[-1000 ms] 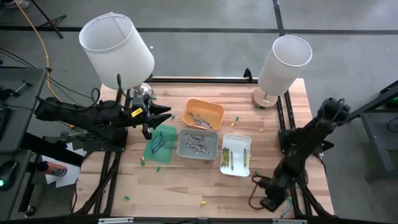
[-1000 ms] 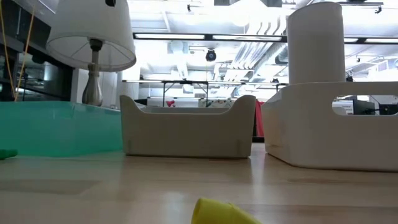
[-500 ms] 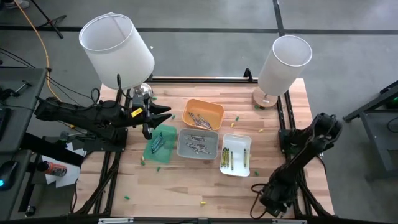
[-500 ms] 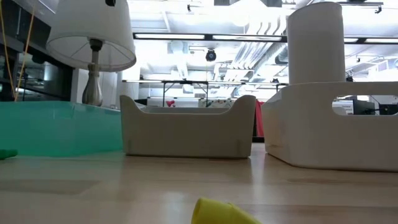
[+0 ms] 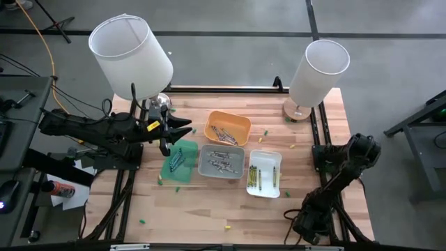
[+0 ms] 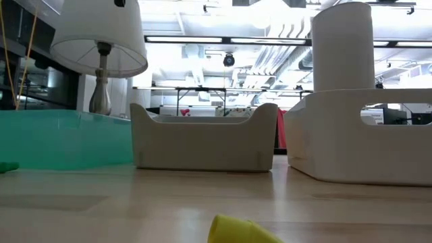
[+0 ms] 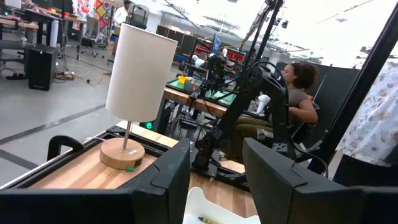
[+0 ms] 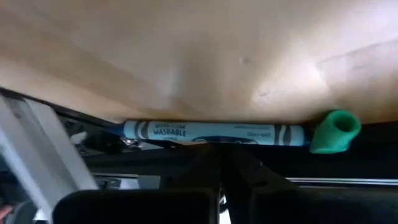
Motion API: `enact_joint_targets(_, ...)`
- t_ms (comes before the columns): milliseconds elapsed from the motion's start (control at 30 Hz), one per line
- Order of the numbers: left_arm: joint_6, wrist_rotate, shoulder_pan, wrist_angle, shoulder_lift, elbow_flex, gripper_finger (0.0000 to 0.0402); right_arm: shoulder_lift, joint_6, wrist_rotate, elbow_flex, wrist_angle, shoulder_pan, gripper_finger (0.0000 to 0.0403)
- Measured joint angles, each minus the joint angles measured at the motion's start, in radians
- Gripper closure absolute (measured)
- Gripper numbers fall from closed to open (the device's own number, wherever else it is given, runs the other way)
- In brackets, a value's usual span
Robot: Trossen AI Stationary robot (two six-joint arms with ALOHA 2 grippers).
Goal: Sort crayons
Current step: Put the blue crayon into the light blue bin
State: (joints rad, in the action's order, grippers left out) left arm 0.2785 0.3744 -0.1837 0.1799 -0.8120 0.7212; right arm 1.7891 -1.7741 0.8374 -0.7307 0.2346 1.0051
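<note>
High camera looked straight down on my whole table (image 5: 209,202) and both arms. Low camera sat at tabletop height, very near the green tray (image 6: 64,138), grey tray (image 6: 202,145) and white tray (image 6: 361,145), facing the room. Left wrist camera faced across toward the right lamp (image 7: 138,93), shared with overhead. Right wrist camera sat close against the table's near edge.

Table centre blocked by four trays set close together: orange tray (image 5: 228,128), green tray (image 5: 179,162), grey tray (image 5: 221,161), white tray (image 5: 265,173); only narrow slots between them. Two lamps stand at the far edge, large lamp (image 5: 131,57) over the left corner and small lamp (image 5: 317,72) at the right corner, bare wood open between their bases. Near strip of table (image 5: 202,209) lies open, dotted with small loose plastic pieces; left gripper (image 5: 182,130) hangs over the green tray's far side.
</note>
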Motion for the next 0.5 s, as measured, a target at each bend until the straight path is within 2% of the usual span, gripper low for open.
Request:
enact_joint_targets(233, -0.001, 0.000, 0.000, -0.001, 0.000, 0.000, 0.0264, 0.011, 0.002, -0.011, -0.001, -0.015, 0.027, 0.0399)
enact_joint_targets(500, -0.001, 0.003, 0.000, -0.002, 0.000, 0.000, 0.0264, 0.010, 0.018, -0.040, -0.001, -0.018, -0.028, 0.0402)
